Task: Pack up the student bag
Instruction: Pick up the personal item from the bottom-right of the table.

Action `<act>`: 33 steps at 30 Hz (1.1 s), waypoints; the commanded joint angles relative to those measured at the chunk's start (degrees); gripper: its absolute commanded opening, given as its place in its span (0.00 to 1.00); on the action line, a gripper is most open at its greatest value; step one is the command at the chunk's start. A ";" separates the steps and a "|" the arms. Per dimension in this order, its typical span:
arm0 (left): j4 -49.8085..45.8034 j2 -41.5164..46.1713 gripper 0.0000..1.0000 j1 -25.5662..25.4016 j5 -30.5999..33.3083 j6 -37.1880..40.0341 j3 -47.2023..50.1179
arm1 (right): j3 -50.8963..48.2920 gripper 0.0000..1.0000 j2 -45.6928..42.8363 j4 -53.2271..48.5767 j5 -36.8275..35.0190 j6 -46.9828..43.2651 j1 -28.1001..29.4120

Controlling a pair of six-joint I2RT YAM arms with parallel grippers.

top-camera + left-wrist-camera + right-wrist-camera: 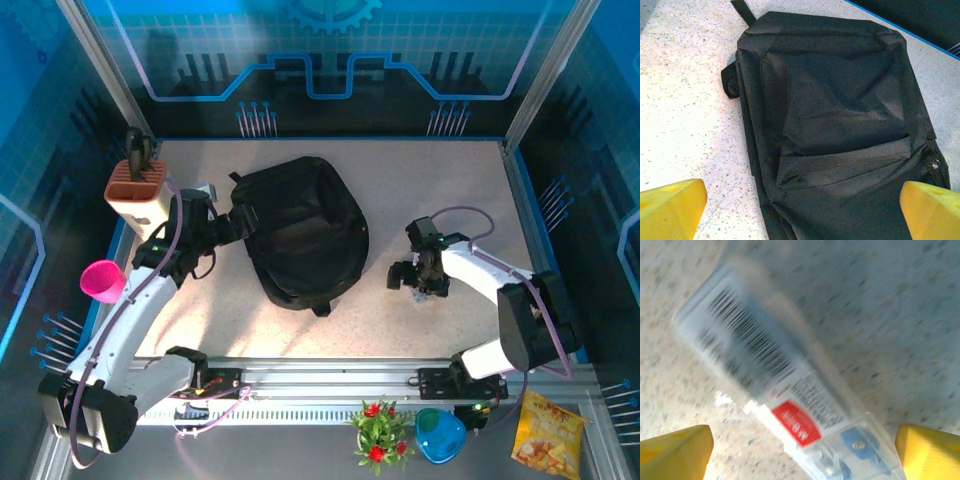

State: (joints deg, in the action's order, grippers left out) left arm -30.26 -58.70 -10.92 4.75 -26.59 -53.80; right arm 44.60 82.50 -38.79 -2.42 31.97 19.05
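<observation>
Closing wide right end effector [800, 452] on diagonal clear barcoded plastic pack [771, 374] risks slip; left end effector [801, 210] wide over black fabric student bag [840, 95].

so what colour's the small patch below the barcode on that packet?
Red patch; right wrist view.

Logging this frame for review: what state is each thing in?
backpack, lying flat, limp
left gripper, open over the backpack
right gripper, open, astride the packet
packet, flat on the table, ungripped
potted plant, upright
</observation>
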 commanded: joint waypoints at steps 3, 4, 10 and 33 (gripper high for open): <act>1.34 0.38 0.99 0.79 -0.93 1.18 0.98 | 0.54 0.90 -1.45 -3.81 -0.83 1.35 4.96; 1.34 0.26 0.99 0.81 -0.99 1.19 0.98 | 0.89 0.90 -0.94 -4.39 -2.92 1.87 5.42; 1.19 -0.09 0.99 0.81 -1.29 1.25 0.97 | 2.37 0.84 2.66 -4.93 -9.80 3.72 6.87; 1.65 -1.81 0.99 1.25 -3.08 1.54 0.89 | 1.77 0.42 3.81 -1.35 -10.40 3.90 7.80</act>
State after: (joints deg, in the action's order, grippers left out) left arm -30.09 -59.92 -10.55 3.92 -26.57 -53.45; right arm 46.61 88.01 -40.45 -10.15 34.98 26.30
